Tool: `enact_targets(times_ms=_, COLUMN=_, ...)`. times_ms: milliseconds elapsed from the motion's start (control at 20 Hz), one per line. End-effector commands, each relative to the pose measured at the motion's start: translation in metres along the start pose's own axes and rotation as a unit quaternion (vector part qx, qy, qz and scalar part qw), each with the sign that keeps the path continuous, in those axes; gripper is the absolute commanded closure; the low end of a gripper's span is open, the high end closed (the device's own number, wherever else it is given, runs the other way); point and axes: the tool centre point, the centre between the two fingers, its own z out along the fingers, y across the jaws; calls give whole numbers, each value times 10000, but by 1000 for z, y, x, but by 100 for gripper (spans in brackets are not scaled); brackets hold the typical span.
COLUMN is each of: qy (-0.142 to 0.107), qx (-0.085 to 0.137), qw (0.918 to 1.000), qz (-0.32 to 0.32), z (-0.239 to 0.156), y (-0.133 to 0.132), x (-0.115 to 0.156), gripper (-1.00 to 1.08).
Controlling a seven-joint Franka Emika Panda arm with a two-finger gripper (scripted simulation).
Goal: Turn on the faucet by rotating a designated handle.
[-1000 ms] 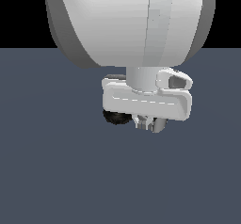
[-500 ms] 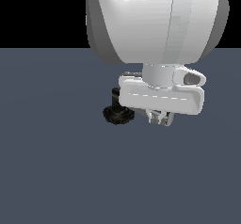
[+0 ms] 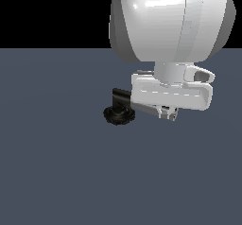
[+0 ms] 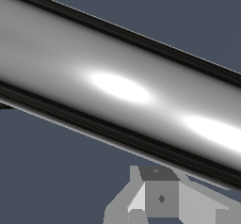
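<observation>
My end effector [image 3: 169, 113] sits low over the dark surface, right against the faucet [image 3: 120, 109], because the job is to swing its handle [image 3: 144, 108], and pushing that bar needs contact on its side rather than a lift. In the exterior view the round black base [image 3: 118, 116] and the short black elbow post [image 3: 121, 96] stand just to the exterior view's left of my white hand body, and the chrome bar runs from the elbow under that body, so most of it is hidden there. The wrist view fills with the handle [image 4: 117, 89], a bright cylinder crossing the picture at a slant, very near the camera, with one grey finger [image 4: 157, 197] beside it. I cannot tell whether my fingers are apart or together, nor whether they press the bar. No edge of the surface shows on any side; the ground around the faucet looks open, so I judge the bar has free room to sweep. My own wrist bulk hangs above.
</observation>
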Motion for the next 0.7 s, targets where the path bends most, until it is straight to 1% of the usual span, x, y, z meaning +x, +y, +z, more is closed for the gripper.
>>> enact_targets(times_ms=0, qy=57, qx=-7, qw=10000, qz=40, z=-2, y=12, x=13, gripper=108)
enact_targets(times_ms=450, qy=58, qx=-7, qw=10000, qz=65, z=-3, y=38, x=40, gripper=108)
enact_targets(times_ms=500, qy=58, qx=-7, qw=10000, qz=65, z=-3, y=38, x=40, gripper=108)
enact_targets(times_ms=550, qy=7, qx=13, qw=10000, qz=-26, z=0, y=25, x=33, gripper=108)
enact_targets(times_ms=650, qy=9, qx=12, qw=10000, qz=-23, z=-1, y=24, x=40, gripper=108)
